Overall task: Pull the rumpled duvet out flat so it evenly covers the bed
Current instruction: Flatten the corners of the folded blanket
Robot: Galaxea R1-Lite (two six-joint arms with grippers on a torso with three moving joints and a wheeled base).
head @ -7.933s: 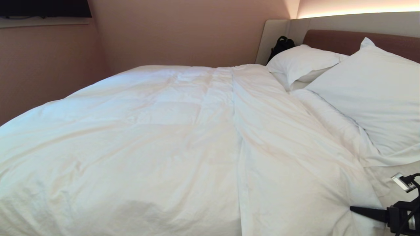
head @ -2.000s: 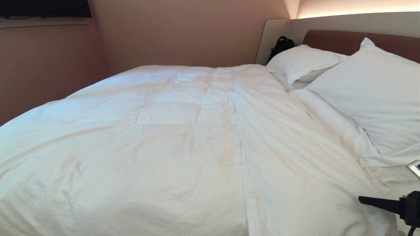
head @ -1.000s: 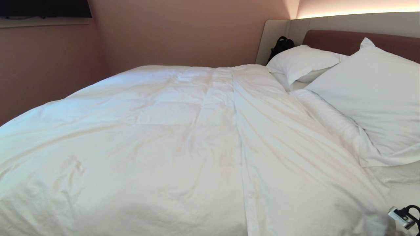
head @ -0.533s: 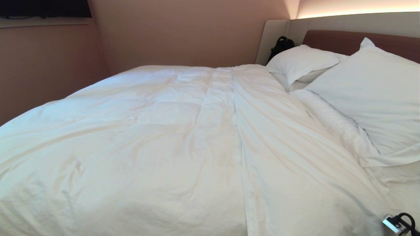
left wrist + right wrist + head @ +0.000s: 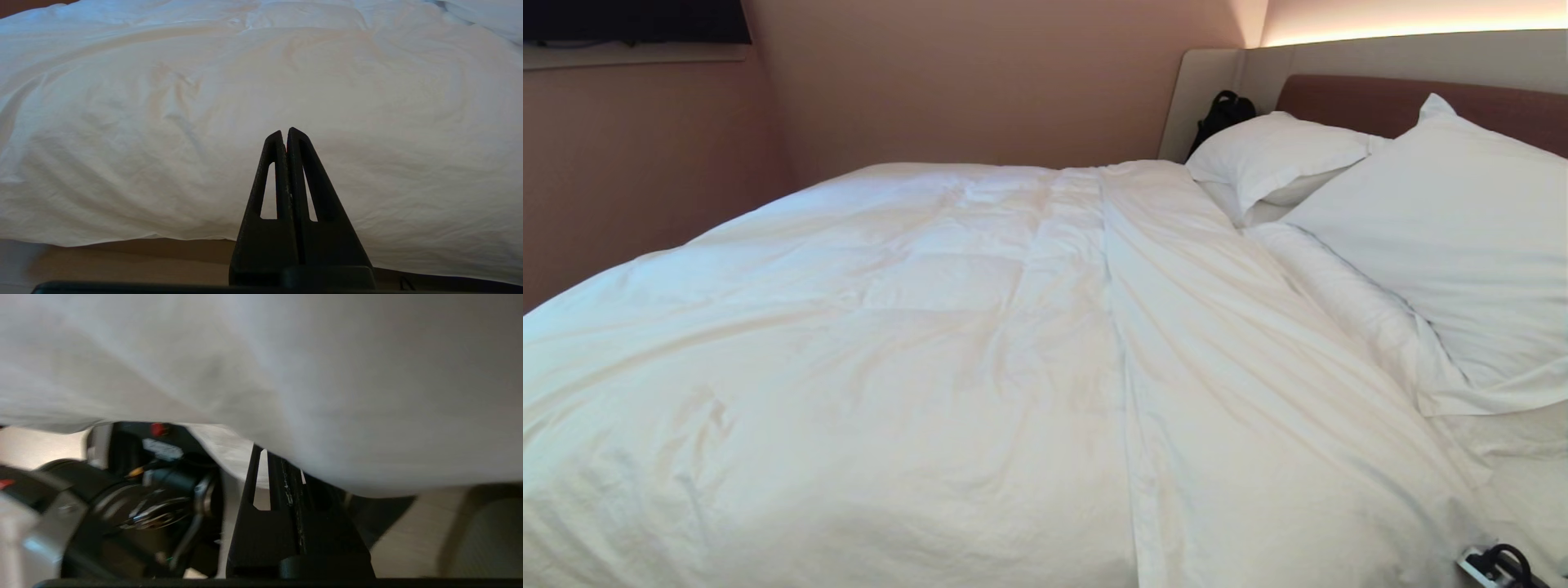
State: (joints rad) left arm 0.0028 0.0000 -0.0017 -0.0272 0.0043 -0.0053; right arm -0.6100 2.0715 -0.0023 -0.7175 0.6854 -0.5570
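Duvet (image 5: 947, 359): white, puffy, spread over most of the bed (image 5: 1388, 102). Fills the head view from 9 o'clock through centre to 5 o'clock. A long seam-like fold runs from 12 o'clock down to 6 o'clock; shallow wrinkles on both sides of it. The near edge hangs over the mattress side, as the left wrist view shows.

Pillows (image 5: 1445, 237): two, white, at 2 to 3 o'clock against the headboard. The duvet's top hem lies just beside them.

Black bag (image 5: 1221, 114): at 1 o'clock, in the corner behind the far pillow.

Left gripper (image 5: 287, 134): jaws pressed together, holding nothing, pointing at the duvet's overhang from just in front of it.

Right gripper (image 5: 282, 465): clenched, tips hidden under a hanging fold of duvet at the bed's near corner, 5 o'clock in the head view. Whether any cloth is pinched between the jaws cannot be told.

Risks, as judged:
- If cloth is caught in the right jaws, pulling away would drag the corner off and undo the even cover.
- The fold draped over the right wrist could snag on its cabling.
- The central ridge may stay raised if nothing pulls it sideways.
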